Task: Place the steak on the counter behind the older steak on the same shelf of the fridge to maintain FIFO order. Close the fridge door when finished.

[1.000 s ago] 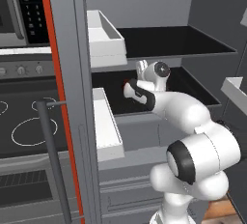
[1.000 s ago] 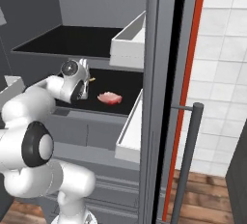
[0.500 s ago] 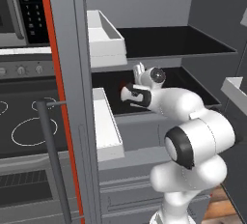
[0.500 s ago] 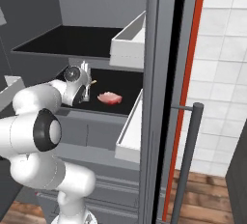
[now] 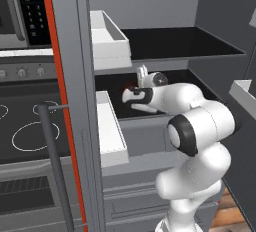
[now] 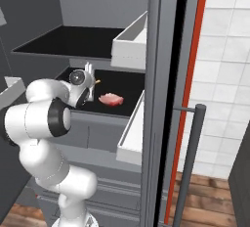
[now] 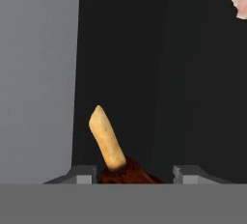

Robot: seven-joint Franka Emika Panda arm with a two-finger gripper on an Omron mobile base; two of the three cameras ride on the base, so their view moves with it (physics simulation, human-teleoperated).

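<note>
— While the arm reaches into the fridge (image 5: 220, 21), what can you make out?

— Not much of the steak (image 7: 126, 174): in the hand view just a dark brown lump with a pale bone sticking up, cut off at the bottom edge. From the left base view the wrist hides it.

— And the gripper (image 7: 130, 175)?

— Pinching the steak, fingertips (image 7: 185, 173) on either side of it, over the shelf (image 6: 128, 85) near its back edge.

— The older steak (image 6: 111, 99)?

— Pink, lying toward the shelf's right front edge, well apart from the gripper; in the hand view only a sliver shows at the top right corner.
</note>
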